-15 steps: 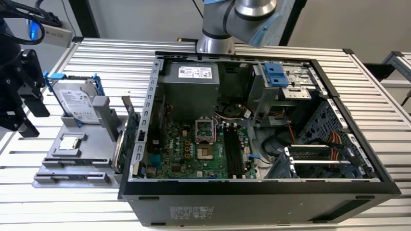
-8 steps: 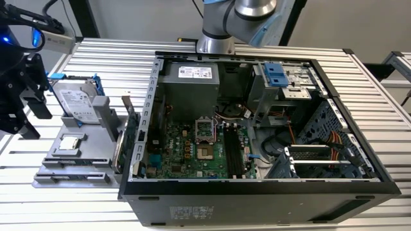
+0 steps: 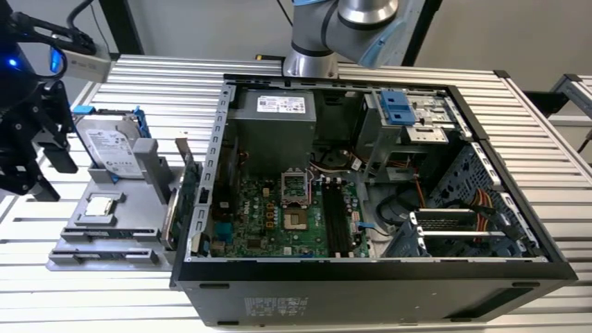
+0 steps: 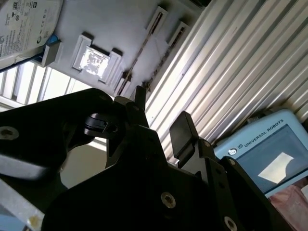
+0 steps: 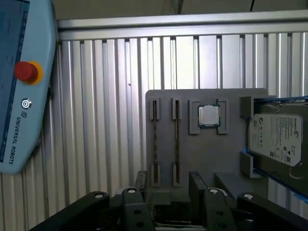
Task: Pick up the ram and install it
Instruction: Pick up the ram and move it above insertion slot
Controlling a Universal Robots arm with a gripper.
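Note:
Two ram sticks stand on edge in slots of the grey holder tray (image 5: 207, 154); one ram stick (image 5: 155, 142) lies beside the other (image 5: 176, 142) in the first wrist view. In the exterior view they are dark strips (image 3: 109, 236) at the tray's near end, left of the open computer case (image 3: 370, 270). My gripper (image 5: 168, 185) hovers above the tray's end, open, with nothing between its black fingers (image 5: 197, 182). The second wrist view shows the gripper (image 4: 161, 115) well above the thin ram strips (image 4: 140, 54). In the exterior view the gripper (image 3: 46, 173) hangs at the far left.
The tray also carries a hard drive (image 3: 113, 144), a square processor (image 5: 209, 115) and a green expansion card (image 3: 190, 201) on edge beside the case. A teach pendant (image 5: 19, 86) lies on the ribbed metal table (image 5: 106, 106). The arm's base (image 3: 315, 41) stands behind the case.

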